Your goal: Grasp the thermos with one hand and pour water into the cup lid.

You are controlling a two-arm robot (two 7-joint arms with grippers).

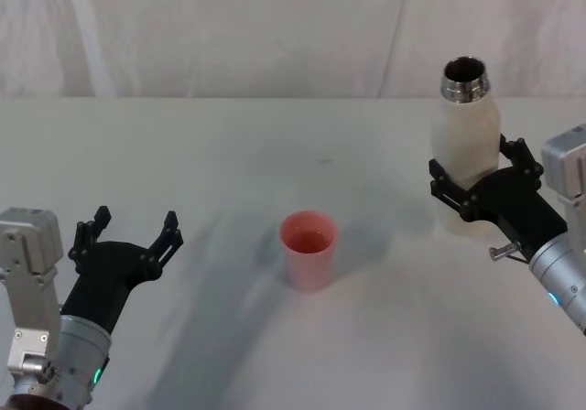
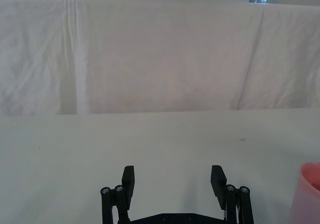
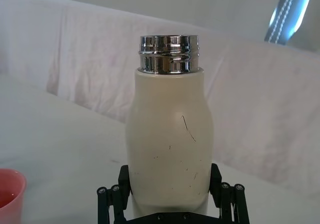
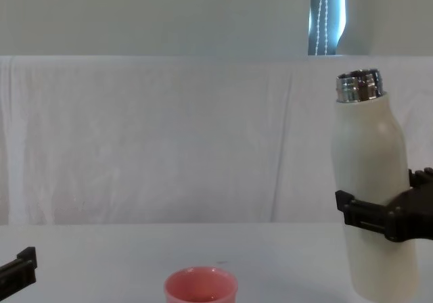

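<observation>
The table [image 1: 229,154] is wide and slick. My right hand [image 1: 469,183] pinches the thermos [image 1: 465,145] low on its body, upright at the far right; tipped, it may swing or slip (top-heavy, I judge). The cup lid [image 1: 309,249] sits centre-near, light enough to topple. My left hand [image 1: 128,238] rests spread, near left.

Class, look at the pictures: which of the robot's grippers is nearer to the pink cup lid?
Left, narrowly. The left gripper hovers open left of the cup lid; the right gripper, farther right, is shut on the thermos.
</observation>
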